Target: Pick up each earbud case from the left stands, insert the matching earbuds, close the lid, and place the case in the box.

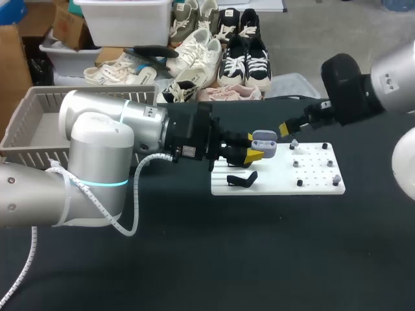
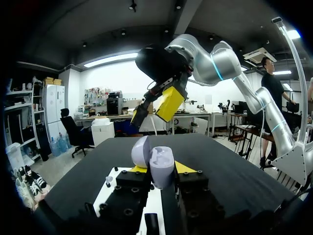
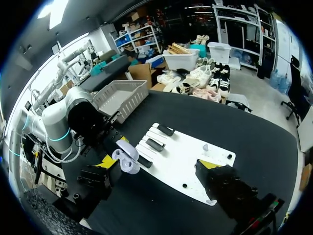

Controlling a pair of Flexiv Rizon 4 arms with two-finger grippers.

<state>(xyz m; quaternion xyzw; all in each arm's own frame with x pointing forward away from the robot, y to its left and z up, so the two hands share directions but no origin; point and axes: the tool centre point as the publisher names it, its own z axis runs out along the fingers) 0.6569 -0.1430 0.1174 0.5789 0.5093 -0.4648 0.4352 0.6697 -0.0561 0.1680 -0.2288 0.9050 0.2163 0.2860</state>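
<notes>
At frame centre | left gripper (image 1: pixel 254 147) clamped on open lilac plastic earbud case (image 1: pixel 264 144) | right gripper (image 1: pixel 286 127) fingers apart | step: likely earbud insertion | next: fetch small grey earbud (image 1: pixel 295 144)

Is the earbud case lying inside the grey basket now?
No, the earbud case is held by the left claw above the white board, away from the basket.

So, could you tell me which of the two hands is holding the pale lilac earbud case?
The left hand: it is shut on the open pale lilac earbud case, gripping both sides. The right hand stands open and empty beyond it.
</notes>
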